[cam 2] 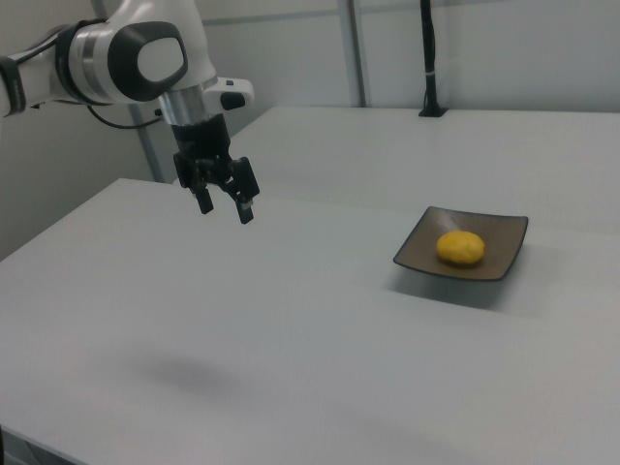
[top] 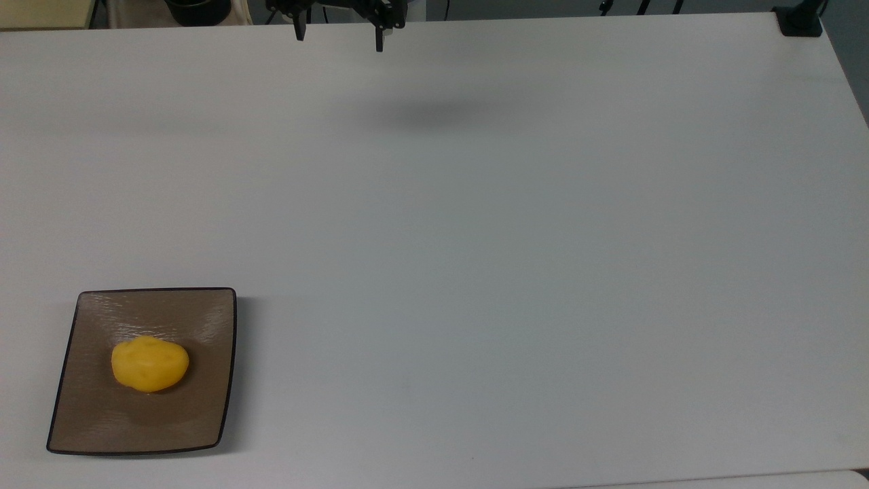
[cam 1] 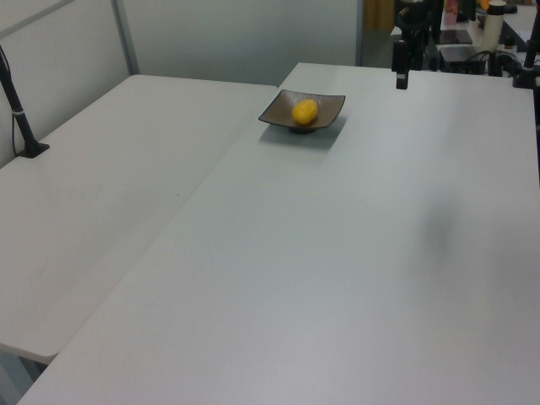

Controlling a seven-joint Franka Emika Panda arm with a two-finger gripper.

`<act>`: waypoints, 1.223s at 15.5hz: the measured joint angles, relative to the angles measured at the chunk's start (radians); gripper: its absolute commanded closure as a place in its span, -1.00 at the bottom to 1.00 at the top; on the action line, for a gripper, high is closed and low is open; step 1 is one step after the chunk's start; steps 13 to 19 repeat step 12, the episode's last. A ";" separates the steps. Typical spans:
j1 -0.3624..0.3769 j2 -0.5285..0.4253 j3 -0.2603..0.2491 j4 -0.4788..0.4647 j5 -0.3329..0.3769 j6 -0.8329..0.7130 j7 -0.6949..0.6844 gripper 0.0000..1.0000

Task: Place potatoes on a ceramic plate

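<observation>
Potato (top: 150, 365) on plate (top: 88, 421); gripper (cam 2: 225, 207) apart.

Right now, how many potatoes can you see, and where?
1. The potato lies on the brown plate, near its middle, at the top view's lower left. The open gripper hangs far from it, holding nothing.

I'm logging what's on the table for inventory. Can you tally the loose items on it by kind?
Yellow potato: 1, lying on the plate
Square brown ceramic plate: 1, on the white table
Total: 2
The open gripper hangs in the air apart from both, holding nothing.
</observation>
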 measured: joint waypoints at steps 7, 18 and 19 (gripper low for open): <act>0.025 -0.008 -0.037 -0.017 0.032 0.003 0.001 -1.00; 0.025 -0.008 -0.043 -0.032 0.041 0.003 0.001 -1.00; 0.025 -0.008 -0.043 -0.032 0.041 0.003 0.001 -1.00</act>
